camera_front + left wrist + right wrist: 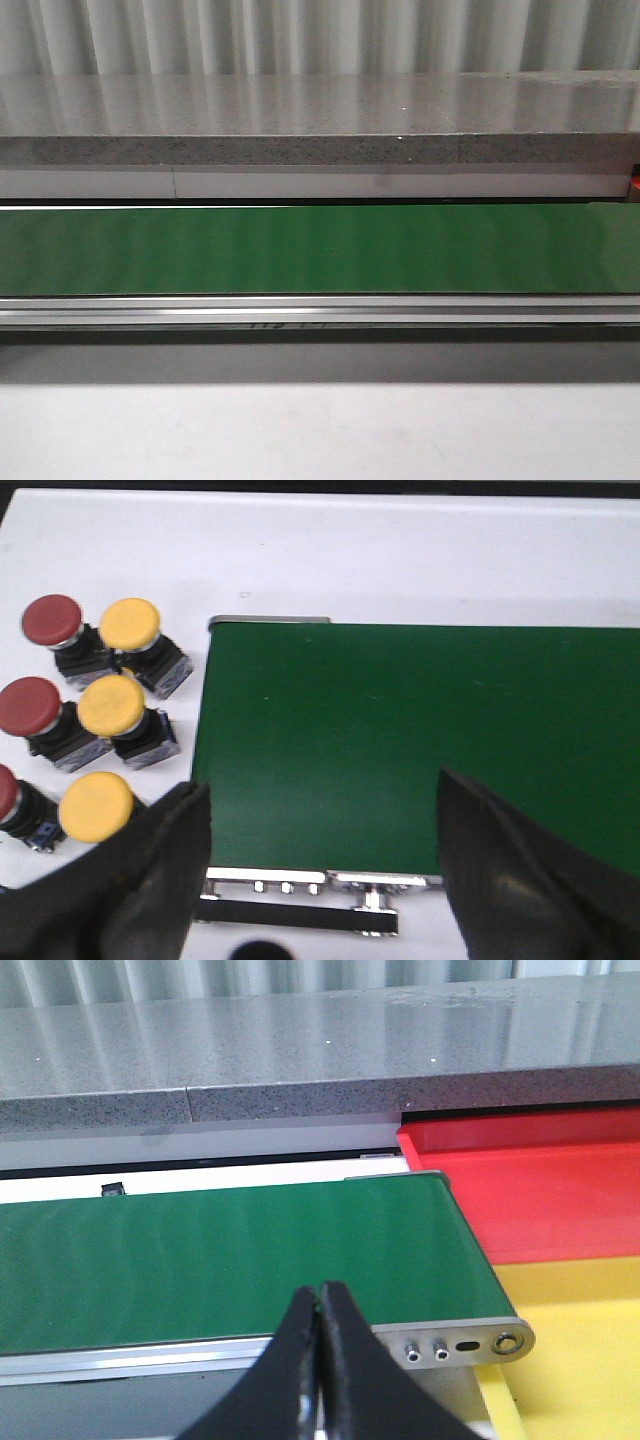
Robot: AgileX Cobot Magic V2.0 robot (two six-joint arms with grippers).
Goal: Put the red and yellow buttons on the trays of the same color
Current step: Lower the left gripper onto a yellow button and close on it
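In the left wrist view, red buttons [51,619] [28,705] [5,790] and yellow buttons [131,623] [111,704] [96,806] stand in two columns on the white table beside the end of the green belt [400,740]. My left gripper [320,820] hangs open above the belt's end, nothing between its fingers. In the right wrist view the red tray [540,1190] and the yellow tray [580,1350] lie side by side at the belt's other end. My right gripper [320,1305] is shut and empty, over the belt's near rail. Neither gripper shows in the front view.
The green conveyor belt [320,250] runs across the front view with a metal rail [320,310] along its near side. A grey stone ledge [320,120] runs behind it. White tabletop [320,430] lies in front.
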